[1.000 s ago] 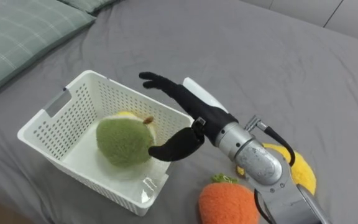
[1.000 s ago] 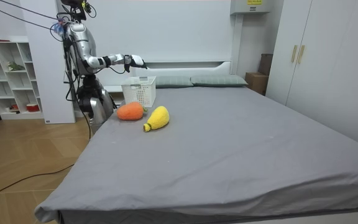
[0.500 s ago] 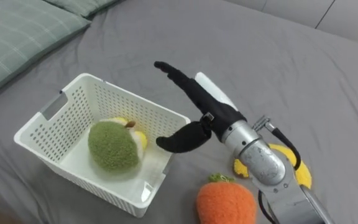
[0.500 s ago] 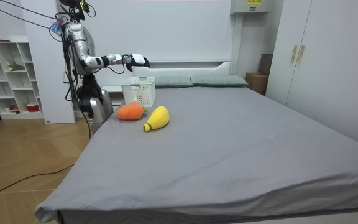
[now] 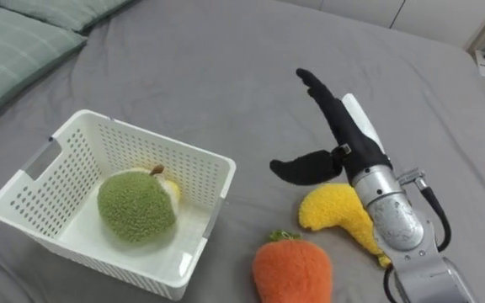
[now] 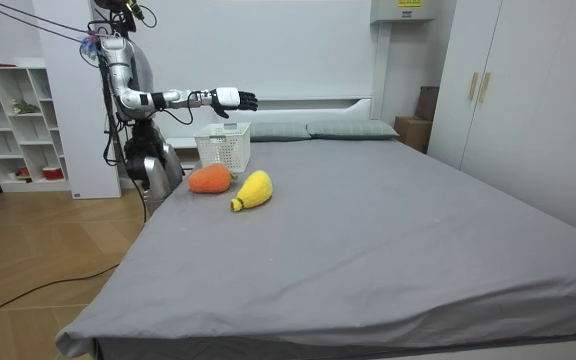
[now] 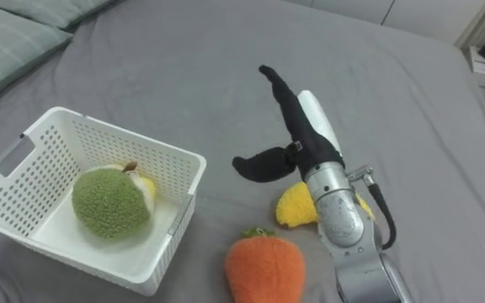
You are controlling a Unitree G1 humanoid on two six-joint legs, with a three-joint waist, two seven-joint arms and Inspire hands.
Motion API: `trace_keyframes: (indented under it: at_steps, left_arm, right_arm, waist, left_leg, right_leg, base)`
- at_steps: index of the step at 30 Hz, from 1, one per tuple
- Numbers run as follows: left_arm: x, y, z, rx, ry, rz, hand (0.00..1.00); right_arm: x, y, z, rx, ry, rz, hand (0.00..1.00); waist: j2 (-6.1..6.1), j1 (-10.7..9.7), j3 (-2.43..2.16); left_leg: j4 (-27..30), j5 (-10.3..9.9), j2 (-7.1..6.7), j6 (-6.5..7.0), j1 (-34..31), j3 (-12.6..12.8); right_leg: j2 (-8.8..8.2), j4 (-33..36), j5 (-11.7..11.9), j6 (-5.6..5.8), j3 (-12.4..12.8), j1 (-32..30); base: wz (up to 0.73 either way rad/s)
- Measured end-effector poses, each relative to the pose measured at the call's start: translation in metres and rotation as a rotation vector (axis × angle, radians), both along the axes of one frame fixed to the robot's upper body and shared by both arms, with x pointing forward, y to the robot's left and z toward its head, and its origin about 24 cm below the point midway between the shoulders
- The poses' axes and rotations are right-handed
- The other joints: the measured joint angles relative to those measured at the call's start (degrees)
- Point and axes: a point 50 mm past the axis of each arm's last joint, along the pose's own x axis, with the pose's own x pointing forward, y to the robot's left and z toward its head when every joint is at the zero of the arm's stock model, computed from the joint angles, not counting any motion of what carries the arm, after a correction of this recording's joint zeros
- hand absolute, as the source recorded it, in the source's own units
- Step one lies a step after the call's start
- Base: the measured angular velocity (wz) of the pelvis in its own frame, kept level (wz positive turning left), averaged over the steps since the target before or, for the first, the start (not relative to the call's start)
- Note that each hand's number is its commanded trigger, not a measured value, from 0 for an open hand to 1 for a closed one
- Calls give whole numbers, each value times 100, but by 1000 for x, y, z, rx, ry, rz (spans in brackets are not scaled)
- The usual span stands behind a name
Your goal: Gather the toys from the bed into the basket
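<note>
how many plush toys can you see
3. A green toy lies in the white basket; an orange carrot lies on the bed right of the basket; a yellow toy lies beside it, partly behind the right forearm. None seems hidden.

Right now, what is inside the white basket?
One green plush fruit with a yellow patch lies in the white basket. Whatever might sit beneath it is covered.
</note>
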Motion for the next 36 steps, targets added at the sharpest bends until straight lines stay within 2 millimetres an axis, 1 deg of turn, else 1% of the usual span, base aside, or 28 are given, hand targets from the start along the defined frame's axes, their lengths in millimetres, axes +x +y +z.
trace_keyframes:
  at_steps: [2, 3, 4, 5, 7, 11, 12, 14, 17, 18, 19, 23, 27, 29, 30, 31, 32, 33, 34, 36]
  left_arm:
    - [-4, 1, 0, 2, 7, 18, 0]
    - [-6, 1, 0, 2, 10, 31, 0]
    - [-7, 2, 0, 2, 14, 42, 0]
    - [-10, 2, 0, 3, 18, 50, 0]
    - [-10, 3, 0, 5, 20, 56, 0]
    - [-15, 3, 0, 6, 29, 62, 0]
    - [-15, 3, 0, 7, 31, 62, 0]
    - [-16, 5, 0, 10, 34, 61, 0]
    - [-15, 6, 1, 16, 30, 60, 0]
    - [-13, 6, 1, 19, 25, 58, 0]
    - [-13, 6, 1, 22, 22, 57, 0]
    - [-10, 8, 2, 30, 18, 46, 0]
    - [-7, 11, 3, 47, 10, 34, 0]
    - [1, 13, 5, 52, -9, 18, 0]
    - [7, 13, 5, 50, -27, 20, 0]
    - [11, 12, 5, 49, -37, 13, 0]
    - [15, 11, 6, 48, -47, 7, 0]
    - [23, 10, 6, 46, -66, -3, 0]
    - [28, 8, 6, 42, -82, 2, 0]
    - [35, 5, 6, 24, -111, 6, 0]
  right_arm:
    - [0, -7, 1, 1, -9, -34, 0]
    - [0, -11, 1, 1, -11, -55, 0]
    - [0, -15, 2, 0, -15, -71, 0]
    - [0, -17, 2, 0, -16, -78, 0]
    - [-3, -28, -3, -18, 0, -124, 0]
    - [-5, -38, -11, -30, 31, -162, 0]
    - [-5, -42, -13, -33, 39, -180, 0]
    - [-5, -49, -16, -42, 53, -201, 0]
    - [-6, -60, -22, -60, 77, -236, 0]
    - [-6, -67, -27, -62, 97, -263, 0]
    - [-7, -73, -31, -58, 111, -295, 0]
    - [-7, -85, -41, -85, 144, -359, 0]
    - [-2, -93, -49, -134, 168, -408, 0]
    - [3, -100, -49, -149, 171, -435, 0]
    - [10, -103, -47, -158, 162, -453, 0]
    - [16, -107, -45, -170, 153, -475, 0]
    - [19, -108, -45, -176, 151, -484, 0]
    - [23, -111, -45, -187, 153, -498, 0]
    - [30, -109, -44, -196, 156, -497, 0]
    - [35, -110, -46, -201, 162, -499, 0]
  waist:
    - [15, -23, -20]
    - [23, -51, -41]
    - [29, -103, -46]
    - [29, -117, -46]
    - [26, -160, -48]
    - [17, -187, -51]
    - [5, -248, -55]
    - [-19, -260, -69]
    - [-85, -293, -76]
    - [-114, -286, -80]
    - [-136, -281, -75]
    - [-154, -322, -73]
    - [-115, -398, -36]
    - [-104, -399, -27]
    - [-86, -402, -18]
    - [-61, -400, 1]
    - [-58, -396, 3]
    - [-50, -378, 9]
    - [-41, -322, 15]
    - [-34, -313, 15]
  left_leg:
    - [11, -1, 6, 1, 35, 41]
    - [20, -3, 8, 5, 41, 56]
    - [27, -4, 8, 7, 45, 55]
    - [27, -4, 9, 7, 51, 55]
    - [13, -7, 26, 12, 94, 63]
    - [8, -11, 37, 16, 133, 151]
    - [27, -13, 35, 20, 126, 161]
    - [32, -15, 22, 22, 130, 194]
    - [40, -16, 13, 22, 120, 203]
    - [45, -17, 12, 25, 116, 203]
    - [45, -18, 13, 27, 111, 212]
    - [116, -22, 21, 30, -72, 226]
    - [135, -15, 25, 39, -350, 227]
    - [148, -5, 25, 51, -539, 234]
    - [207, 14, 32, 60, -681, 259]
    - [241, 28, 43, 69, -808, 283]
    - [236, 44, 52, 72, -871, 308]
    - [237, 53, 89, 77, -969, 348]
    - [236, 56, 96, 77, -1037, 396]
    - [236, 58, 94, 79, -1124, 412]
  right_leg:
    - [-2, 27, 0, 0, 16, 0]
    - [-5, 36, 1, 2, 21, 2]
    - [-8, 39, 3, 4, 21, 8]
    - [-9, 41, 3, 5, 18, 11]
    - [-14, 51, 4, 6, 35, 48]
    - [-7, 70, 4, 7, 136, 48]
    - [-7, 65, 4, 7, 150, 45]
    - [-6, 58, 3, 11, 177, 42]
    - [-6, 52, 5, 14, 179, 37]
    - [-6, 48, 4, 15, 177, 38]
    - [-6, 44, 4, 16, 177, 37]
    - [-7, 60, 15, 18, 176, -129]
    - [-10, 97, 50, 14, 172, -406]
    - [-15, 153, 55, 10, 180, -620]
    - [-16, 160, 89, 6, 166, -772]
    - [-13, 162, 129, 2, 172, -906]
    - [-13, 162, 146, 1, 184, -978]
    - [-6, 170, 173, 0, 238, -1103]
    - [1, 182, 191, -2, 284, -1201]
    - [1, 189, 200, -2, 300, -1301]
  base:
    - [-9]
    - [-4]
    - [0]
    - [0]
    - [0]
    - [-12]
    - [-7]
    - [-6]
    - [-1]
    - [0]
    - [0]
    - [0]
    - [0]
    - [-3]
    - [-7]
    - [-8]
    - [-11]
    - [-20]
    - [-22]
    - [-10]
